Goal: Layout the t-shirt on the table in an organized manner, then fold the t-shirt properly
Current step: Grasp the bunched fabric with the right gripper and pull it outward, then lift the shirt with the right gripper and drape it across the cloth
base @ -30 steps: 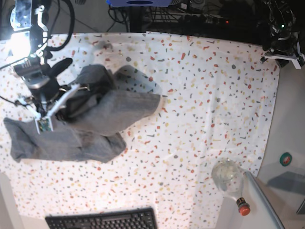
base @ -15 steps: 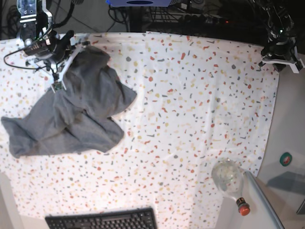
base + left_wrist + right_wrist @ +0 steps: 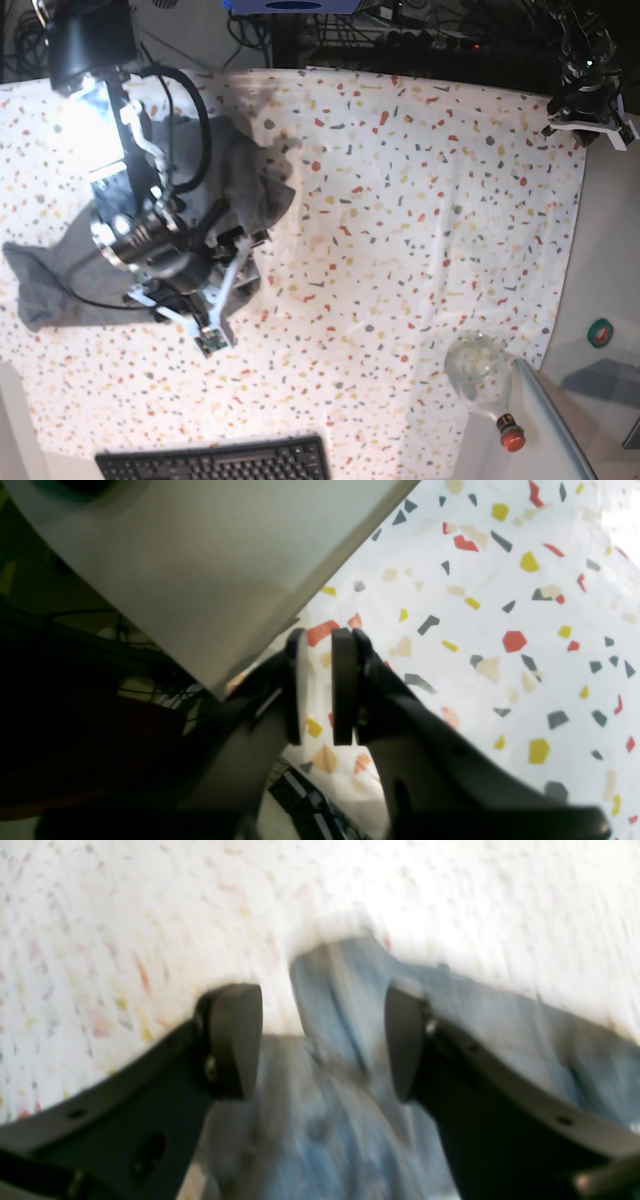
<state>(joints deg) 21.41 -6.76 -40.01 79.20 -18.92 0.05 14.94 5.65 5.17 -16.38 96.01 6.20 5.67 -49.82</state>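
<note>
On the tabletop (image 3: 430, 200), white cloth with terrazzo flecks, the grey t-shirt (image 3: 60, 275) lies bunched at the base view's left side, still crumpled, partly hidden under the right arm. Step in hand, judged: layout stage, no fold started. Right wrist view, blurred: right pincer (image 3: 322, 1040) hangs over the shirt with jaws wide apart, a ridge of grey fabric between the pads but not pinched, so nothing held. Left pincer (image 3: 322, 685) is parked at the far tabletop corner, well apart from the shirt, pads nearly together with a slim gap showing, nothing in it. A clear bottle with a red cap (image 3: 482, 380) sits near the tabletop's near right edge, and a black keyboard (image 3: 215, 462) is at the bottom edge; both clear of the shirt. Next move likely calls for a fresh grip on a hem or shoulder edge, then pulling the cloth out flat toward open tabletop; the left arm probably needs to come in for the opposite edge. Which shirt edge sits under the right pincer, cannot tell.
</note>
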